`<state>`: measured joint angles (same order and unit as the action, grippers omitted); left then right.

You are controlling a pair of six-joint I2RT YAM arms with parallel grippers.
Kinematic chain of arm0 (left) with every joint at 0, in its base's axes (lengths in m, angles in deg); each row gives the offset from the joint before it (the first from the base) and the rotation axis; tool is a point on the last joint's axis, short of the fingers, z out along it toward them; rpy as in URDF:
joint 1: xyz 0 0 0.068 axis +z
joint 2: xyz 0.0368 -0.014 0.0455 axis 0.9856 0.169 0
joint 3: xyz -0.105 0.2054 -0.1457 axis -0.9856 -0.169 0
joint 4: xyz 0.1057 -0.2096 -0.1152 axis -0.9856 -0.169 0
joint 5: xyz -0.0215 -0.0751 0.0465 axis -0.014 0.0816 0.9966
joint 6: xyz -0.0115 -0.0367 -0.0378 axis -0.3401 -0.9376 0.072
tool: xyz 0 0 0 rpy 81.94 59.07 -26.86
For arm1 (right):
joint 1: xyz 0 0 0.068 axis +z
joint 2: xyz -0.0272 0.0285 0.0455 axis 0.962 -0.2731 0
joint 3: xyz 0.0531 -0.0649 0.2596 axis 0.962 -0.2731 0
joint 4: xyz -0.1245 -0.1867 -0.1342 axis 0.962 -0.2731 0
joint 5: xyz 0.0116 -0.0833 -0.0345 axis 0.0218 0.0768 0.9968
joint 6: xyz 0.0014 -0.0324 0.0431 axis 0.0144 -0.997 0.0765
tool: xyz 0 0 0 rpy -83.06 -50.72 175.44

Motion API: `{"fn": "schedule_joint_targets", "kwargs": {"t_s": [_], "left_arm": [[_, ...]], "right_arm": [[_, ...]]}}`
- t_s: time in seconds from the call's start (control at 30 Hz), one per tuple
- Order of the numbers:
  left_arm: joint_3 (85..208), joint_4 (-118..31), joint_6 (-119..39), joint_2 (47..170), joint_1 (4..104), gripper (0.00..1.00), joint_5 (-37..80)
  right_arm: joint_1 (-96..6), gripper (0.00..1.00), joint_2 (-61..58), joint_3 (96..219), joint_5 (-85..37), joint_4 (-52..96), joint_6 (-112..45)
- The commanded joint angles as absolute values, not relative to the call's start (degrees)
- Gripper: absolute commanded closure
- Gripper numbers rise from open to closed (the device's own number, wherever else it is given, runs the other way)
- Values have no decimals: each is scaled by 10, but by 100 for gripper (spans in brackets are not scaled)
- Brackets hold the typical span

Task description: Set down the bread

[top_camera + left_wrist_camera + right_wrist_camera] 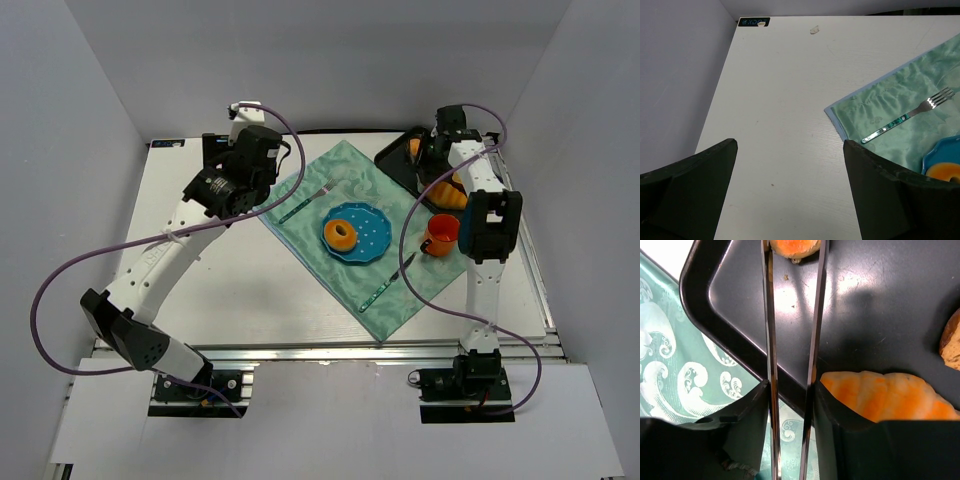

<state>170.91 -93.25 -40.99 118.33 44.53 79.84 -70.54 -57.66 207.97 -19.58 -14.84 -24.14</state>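
One ring-shaped bread [340, 234] lies on the blue plate [372, 232] on the green cloth; its edge [945, 172] and the plate's edge [940, 152] show in the left wrist view. My right gripper [790, 387] [438, 150] is shut on metal tongs [771, 340] over the black tray [880, 300]. The tong tips pinch a second golden-orange bread piece [795, 246] at the tray's far-left part; it is mostly cut off by the frame. My left gripper [790, 200] [232, 190] is open and empty above the bare table left of the cloth.
A ridged croissant [885, 397] [450, 192] and a brown bun [952, 340] lie in the tray [395, 160]. An orange cup [440, 235] stands right of the plate. A fork [308, 202] [907, 117] and a knife [388, 285] lie on the cloth [330, 270].
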Motion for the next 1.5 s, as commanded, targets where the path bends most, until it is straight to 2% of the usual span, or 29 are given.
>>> {"fn": "schedule_joint_targets", "kwargs": {"t_s": [0.0,0.17,0.23,0.5,0.67,0.77,0.97,1.13,1.17,1.3,1.47], "left_arm": [[1733,-932,-405,1177,445,2,810],[1734,-924,-405,1165,445,2,806],[1733,-923,-405,1159,445,2,803],[1710,-920,-416,1115,445,2,800],[1689,-916,-443,1088,445,2,772],[1673,-913,-456,1071,445,2,755],[1675,-924,-460,1057,445,2,741],[1674,-931,-462,1047,445,2,740],[1672,-932,-462,1043,445,2,741],[1671,-934,-466,1038,445,2,734],[1667,-932,-468,1035,445,2,729]], "right_arm": [[-705,76,-514,2073,-188,-114,-238],[-704,74,-459,2087,-188,-148,-250],[-694,73,-407,2051,-200,-161,-261],[-606,73,-177,1789,-279,-187,-277],[-558,73,-66,1615,-274,-155,-240],[-539,72,-34,1544,-273,-134,-220],[-514,71,-28,1478,-255,-123,-214],[-498,62,-23,1463,-237,-122,-207],[-494,56,-19,1464,-232,-125,-205],[-484,45,-4,1478,-210,-143,-198],[-480,39,17,1501,-198,-168,-196]]}}
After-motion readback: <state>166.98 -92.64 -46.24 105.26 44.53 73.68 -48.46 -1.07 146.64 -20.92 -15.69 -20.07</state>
